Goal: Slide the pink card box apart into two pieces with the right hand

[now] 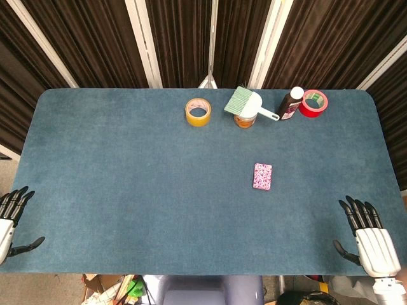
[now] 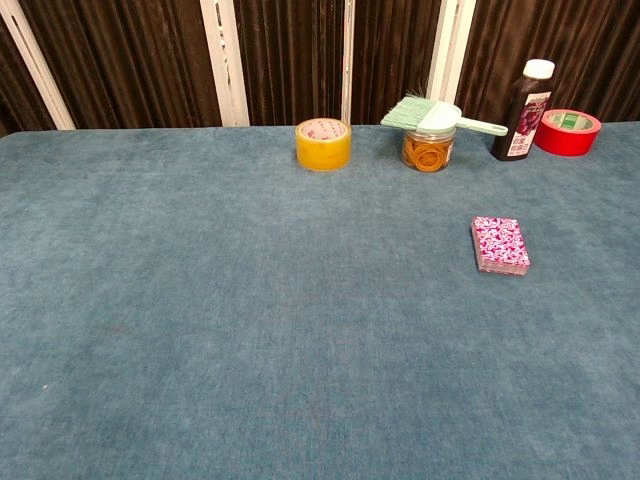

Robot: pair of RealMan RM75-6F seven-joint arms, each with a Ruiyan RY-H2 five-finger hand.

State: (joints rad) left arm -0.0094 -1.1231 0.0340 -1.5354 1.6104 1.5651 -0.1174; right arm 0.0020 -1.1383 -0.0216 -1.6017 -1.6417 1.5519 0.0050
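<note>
The pink patterned card box [image 1: 262, 176] lies flat on the blue table, right of centre; the chest view shows the same box [image 2: 500, 244] whole and closed. My right hand [image 1: 367, 234] hovers above the table's near right corner, fingers spread and empty, well away from the box. At the near left edge my left hand [image 1: 11, 223] is partly cut off by the frame, fingers apart, holding nothing. Neither hand appears in the chest view.
Along the far edge stand a yellow tape roll [image 1: 198, 112], a small jar [image 1: 245, 119] with a green-bristled brush [image 1: 248, 104] lying across it, a dark bottle [image 1: 291, 103] and a red tape roll [image 1: 313, 103]. The blue felt table [image 1: 127, 190] spans the view.
</note>
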